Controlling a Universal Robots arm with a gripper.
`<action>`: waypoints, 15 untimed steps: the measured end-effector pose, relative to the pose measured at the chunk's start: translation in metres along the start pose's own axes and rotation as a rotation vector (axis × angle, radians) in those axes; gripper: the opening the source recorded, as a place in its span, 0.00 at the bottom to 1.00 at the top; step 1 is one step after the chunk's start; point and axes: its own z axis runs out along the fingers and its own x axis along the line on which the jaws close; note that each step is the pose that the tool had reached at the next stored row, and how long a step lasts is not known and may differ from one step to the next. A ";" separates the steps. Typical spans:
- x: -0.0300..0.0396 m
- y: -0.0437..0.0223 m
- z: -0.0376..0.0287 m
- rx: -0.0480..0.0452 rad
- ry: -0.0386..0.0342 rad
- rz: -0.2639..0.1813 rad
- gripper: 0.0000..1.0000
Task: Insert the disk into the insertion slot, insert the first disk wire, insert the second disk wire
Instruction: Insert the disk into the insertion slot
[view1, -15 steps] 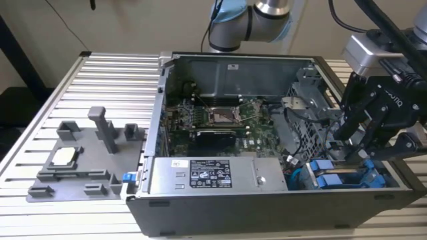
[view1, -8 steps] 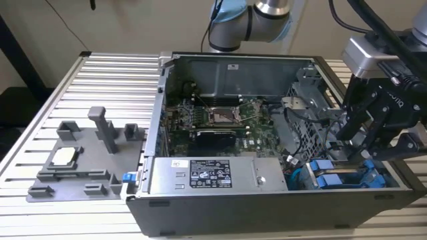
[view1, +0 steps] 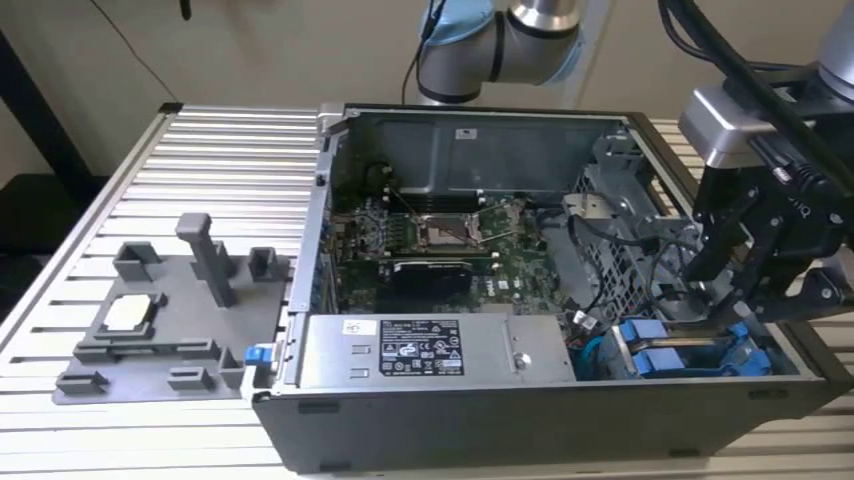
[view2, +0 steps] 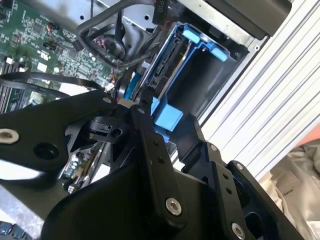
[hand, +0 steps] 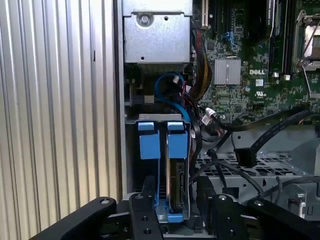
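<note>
The disk (hand: 178, 186), a silver-grey drive in a bright blue frame, stands edge-on deep in the insertion slot (hand: 131, 150), the grey metal bay at the case's corner. Its blue end tab (hand: 177, 141) sits beside another drive's blue tab (hand: 149, 141). My gripper (hand: 175, 202) straddles the disk's near end, one black finger (hand: 148, 187) on each side of the frame, part open. The exterior view shows the gripper (view1: 731, 300) reaching down to the blue tabs (view1: 657, 348). Loose black cables, one ending in a connector (hand: 245, 157), hang beside the bay; I cannot tell which is which disk wire.
The open case holds a motherboard (view1: 441, 240), a silver power supply (view1: 427, 348) and a perforated cage (hand: 260, 172) next to the bay. A blue cable (hand: 167, 82) loops behind the tabs. A grey fixture plate (view1: 160, 310) lies on the slatted table at the exterior view's left.
</note>
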 end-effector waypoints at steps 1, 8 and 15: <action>-0.0012 -0.0004 0.0002 0.0001 -0.0001 0.000 0.47; -0.0132 -0.0052 0.0011 0.0002 -0.0003 0.000 0.47; -0.0167 -0.0139 0.0017 0.0000 -0.0005 -0.005 0.47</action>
